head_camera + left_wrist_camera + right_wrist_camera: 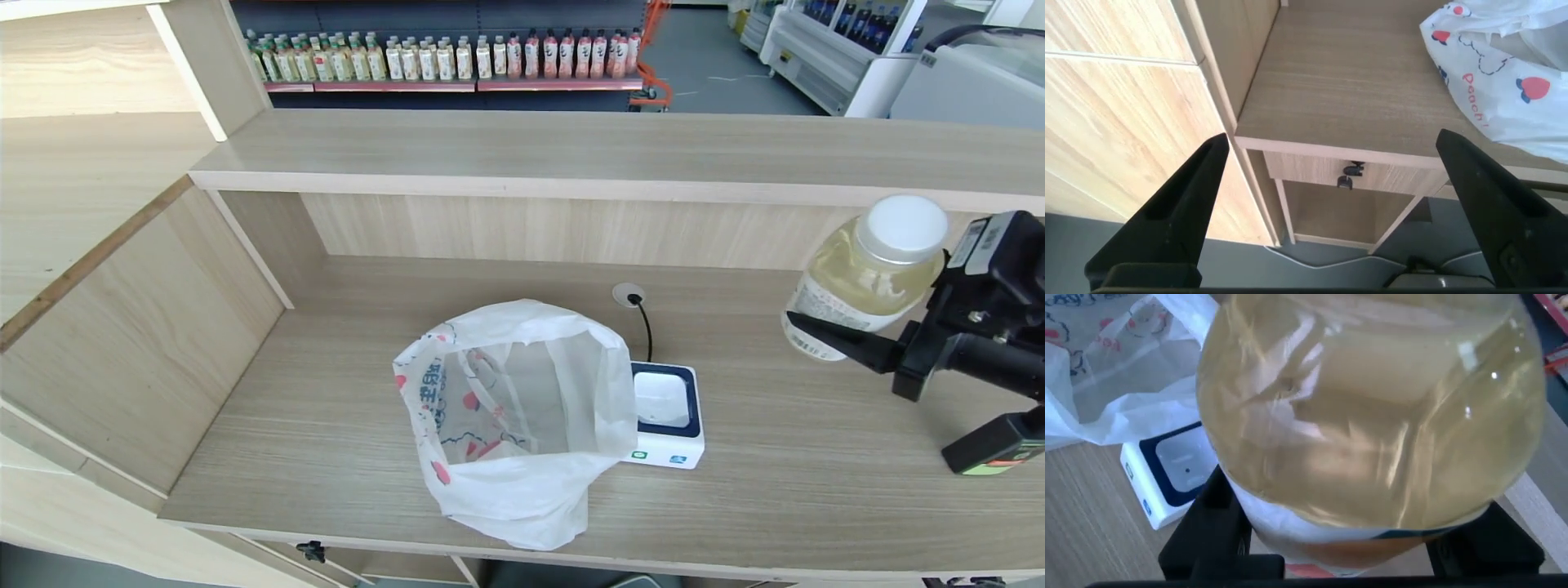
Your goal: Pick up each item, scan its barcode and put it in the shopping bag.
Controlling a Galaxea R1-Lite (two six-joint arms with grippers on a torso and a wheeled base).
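A clear bottle [865, 278] of pale yellow drink with a white cap hangs above the counter's right side, tilted, with my right gripper [849, 331] shut on its lower body. In the right wrist view the bottle [1372, 416] sits between the dark fingers [1208, 531]. The white shopping bag [510, 416] with red prints stands open at the counter's middle. The white barcode scanner [665, 412] lies just right of it, left of and below the bottle. My left gripper [1331, 204] is open and holds nothing, low in front of the counter's front edge, left of the bag [1503, 73].
The wooden counter [816, 490] has a raised back ledge [620, 155] and a side wall [147, 343] on the left. A black cable [645, 322] runs from the scanner to a hole at the back. A small latch [1350, 174] sits under the front edge.
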